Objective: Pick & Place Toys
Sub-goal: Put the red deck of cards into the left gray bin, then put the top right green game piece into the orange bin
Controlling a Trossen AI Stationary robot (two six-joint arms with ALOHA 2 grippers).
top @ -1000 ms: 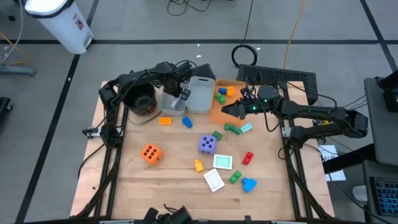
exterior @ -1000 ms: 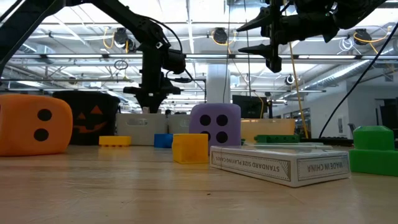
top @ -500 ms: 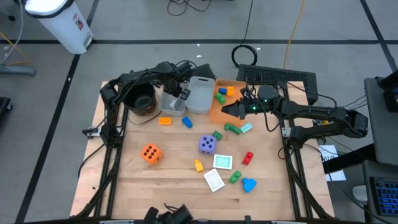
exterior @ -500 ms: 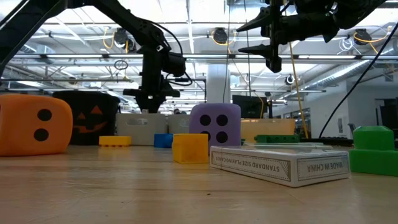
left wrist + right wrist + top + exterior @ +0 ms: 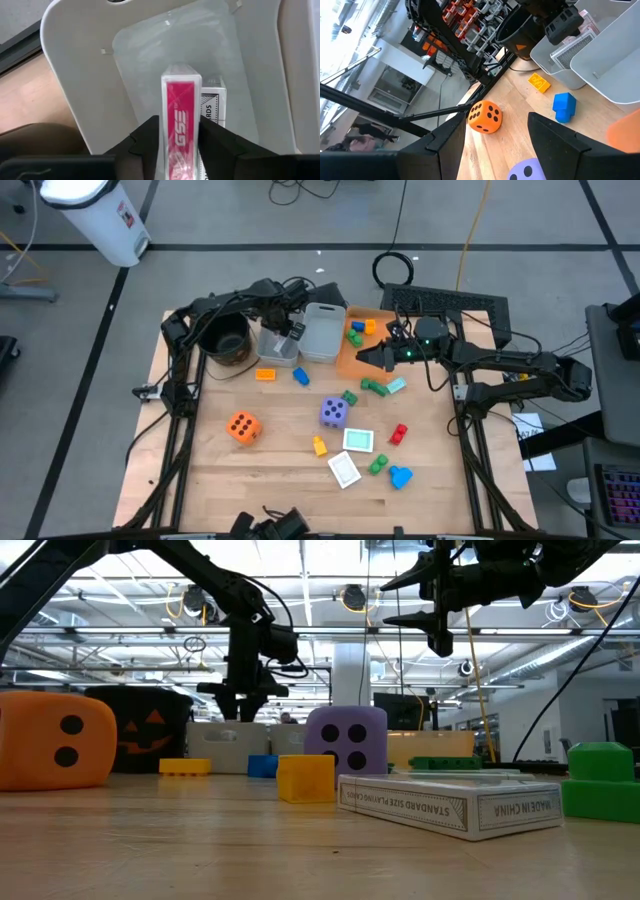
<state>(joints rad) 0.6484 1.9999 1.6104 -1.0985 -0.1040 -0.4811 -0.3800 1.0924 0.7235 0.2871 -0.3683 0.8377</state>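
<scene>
1. My left jaws hang over the grey bin with a pink card box standing on edge between them; I cannot tell if they grip it or already let go.
2. A white card box lies just beside, inside the bin.
3. I judge the box light, stiff and slippery; its flat sides are best to hold.
4. My right jaws wait half open and empty; the other toys lie on the desk below them.
</scene>
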